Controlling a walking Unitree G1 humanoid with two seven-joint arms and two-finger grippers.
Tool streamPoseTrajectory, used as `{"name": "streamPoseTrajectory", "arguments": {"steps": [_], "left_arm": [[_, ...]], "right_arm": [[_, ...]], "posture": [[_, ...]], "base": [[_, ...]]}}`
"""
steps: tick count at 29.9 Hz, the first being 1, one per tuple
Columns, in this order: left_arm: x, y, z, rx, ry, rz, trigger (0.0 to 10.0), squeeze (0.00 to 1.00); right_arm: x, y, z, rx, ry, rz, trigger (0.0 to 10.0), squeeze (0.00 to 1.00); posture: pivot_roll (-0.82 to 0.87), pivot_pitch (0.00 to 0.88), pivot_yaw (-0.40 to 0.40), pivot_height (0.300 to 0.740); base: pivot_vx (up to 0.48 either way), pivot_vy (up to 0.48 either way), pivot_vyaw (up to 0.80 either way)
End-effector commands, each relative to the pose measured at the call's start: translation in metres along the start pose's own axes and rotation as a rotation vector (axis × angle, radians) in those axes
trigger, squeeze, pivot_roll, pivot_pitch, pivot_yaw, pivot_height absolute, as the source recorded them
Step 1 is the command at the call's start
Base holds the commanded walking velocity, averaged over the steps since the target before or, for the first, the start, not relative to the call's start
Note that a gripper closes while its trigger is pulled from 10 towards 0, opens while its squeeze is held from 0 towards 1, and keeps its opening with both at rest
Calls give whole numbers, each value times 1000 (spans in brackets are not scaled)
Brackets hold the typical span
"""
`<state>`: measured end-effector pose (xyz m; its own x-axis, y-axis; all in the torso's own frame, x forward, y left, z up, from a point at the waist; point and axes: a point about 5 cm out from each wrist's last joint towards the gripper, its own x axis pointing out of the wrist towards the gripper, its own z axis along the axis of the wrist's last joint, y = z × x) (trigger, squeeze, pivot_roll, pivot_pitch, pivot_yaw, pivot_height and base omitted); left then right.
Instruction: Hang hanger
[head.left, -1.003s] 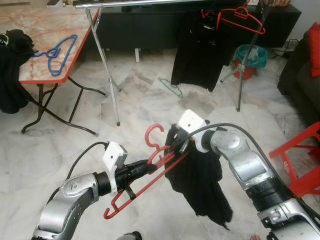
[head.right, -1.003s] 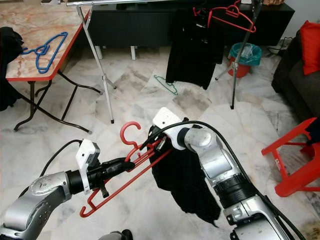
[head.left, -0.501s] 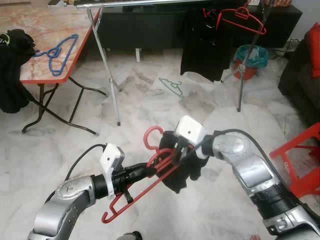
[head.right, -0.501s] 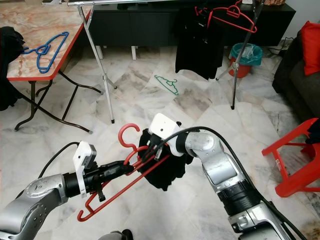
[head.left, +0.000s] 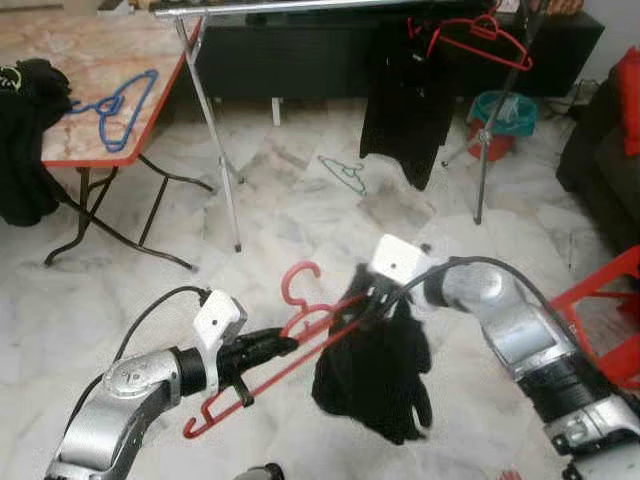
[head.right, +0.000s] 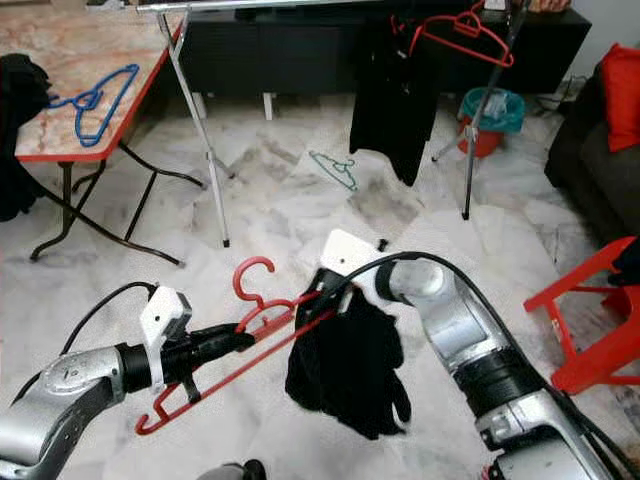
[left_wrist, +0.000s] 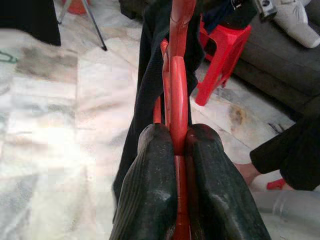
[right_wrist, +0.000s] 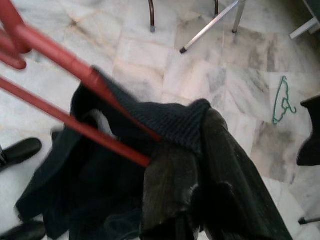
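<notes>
My left gripper (head.left: 272, 345) is shut on the upper part of a red hanger (head.right: 262, 322), which lies tilted with its hook (head.left: 300, 278) pointing up. In the left wrist view both black fingers (left_wrist: 150, 170) press on the red hanger (left_wrist: 176, 100). A black garment (head.left: 370, 385) is draped over the hanger's right end and droops toward the floor. My right gripper (head.right: 335, 290) is shut on the garment's ribbed collar (right_wrist: 175, 122), right beside the red bars (right_wrist: 75, 65).
A silver clothes rack (head.left: 215, 140) stands ahead, with a black garment (head.left: 405, 100) and a red hanger (head.left: 480, 35) hanging on it. On the left is a folding table (head.left: 70, 150) with a blue hanger (head.left: 115, 105). A green hanger (head.left: 345, 175) lies on the floor; a red chair (head.left: 600, 310) is at right.
My right gripper has moved right and slightly down with the collar, and the bunched garment has dropped longer below the hanger. The left gripper and hanger have shifted a little left.
</notes>
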<state>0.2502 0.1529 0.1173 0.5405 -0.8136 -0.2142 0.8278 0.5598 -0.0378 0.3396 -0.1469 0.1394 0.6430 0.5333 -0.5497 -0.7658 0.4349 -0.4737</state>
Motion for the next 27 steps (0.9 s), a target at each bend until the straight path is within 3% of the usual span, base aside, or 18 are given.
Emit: {"name": "streamPoseTrajectory", "arguments": {"steps": [1, 3, 9, 12, 23, 27], "left_arm": [[1, 1, 6, 31, -25, 3, 10000, 0], [2, -2, 7, 23, -30, -22, 10000, 0], [2, -5, 5, 28, -14, -50, 10000, 0], [2, -11, 6, 21, -21, -106, 10000, 0], [1, -14, 4, 41, 7, -166, 10000, 0], [1, -17, 4, 37, 3, -192, 10000, 0]], "right_arm": [[0, -2, 13, -64, -44, 7, 10000, 0], [0, 10, 16, -117, -84, 100, 10000, 0], [1, 20, 16, -149, -107, 192, 10000, 0], [-6, 26, 32, -172, -243, 305, 10000, 0], [-14, 26, 22, -230, -254, 444, 10000, 0], [-19, 28, 27, -230, -328, 492, 10000, 0]], "posture": [[32, 111, 4, 740], [33, 115, 3, 740], [37, 119, 2, 740], [36, 119, 2, 740], [37, 115, 2, 740], [35, 113, 2, 740]], "base": [[0, 0, 0], [0, 0, 0], [0, 0, 0], [0, 0, 0], [0, 0, 0], [0, 0, 0]]}}
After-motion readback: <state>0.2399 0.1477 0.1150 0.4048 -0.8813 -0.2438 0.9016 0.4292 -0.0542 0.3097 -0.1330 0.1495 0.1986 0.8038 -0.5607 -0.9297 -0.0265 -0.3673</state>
